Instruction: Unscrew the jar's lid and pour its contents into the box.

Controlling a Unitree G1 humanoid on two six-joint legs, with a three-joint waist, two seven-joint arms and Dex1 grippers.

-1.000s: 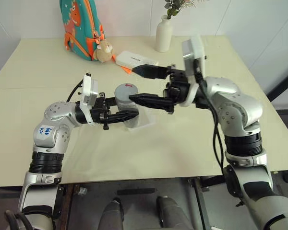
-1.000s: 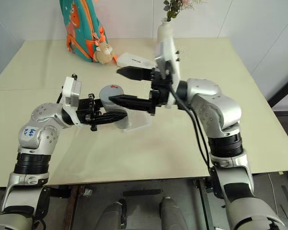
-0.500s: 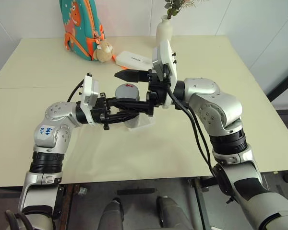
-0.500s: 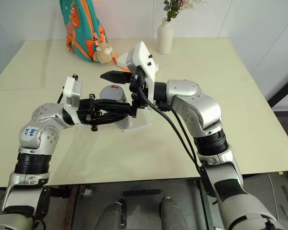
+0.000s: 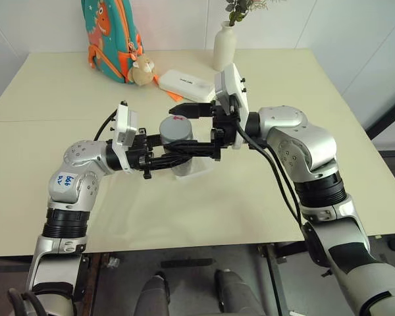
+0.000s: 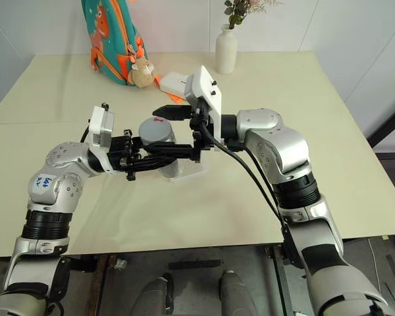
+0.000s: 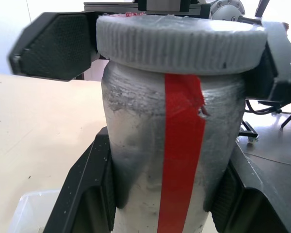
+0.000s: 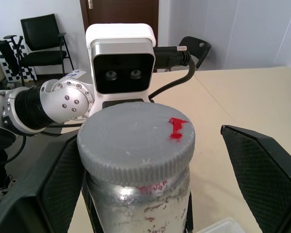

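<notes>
My left gripper (image 5: 178,150) is shut on the silvery-grey jar (image 5: 176,141), holding it upright by its body well above the table. A red stripe runs down the jar (image 7: 177,160). The ribbed grey lid (image 8: 136,138), with a red mark on top, sits closed on the jar. My right gripper (image 5: 174,130) is open and reaches in from the right at lid height. Its fingers (image 8: 262,170) stand on either side of the lid, with a clear gap on one side. The clear plastic box (image 5: 197,169) lies on the table under the jar. The contents are hidden inside the jar.
At the back of the table stand a teal and orange backpack (image 5: 108,33) with a plush toy (image 5: 143,71), a white vase (image 5: 224,45) and a flat white case (image 5: 184,83). Bare tabletop (image 5: 250,197) lies in front and to the right.
My right gripper has swung in from the right and slightly down, so its open fingers now straddle the lid. The left gripper and the jar have stayed in place.
</notes>
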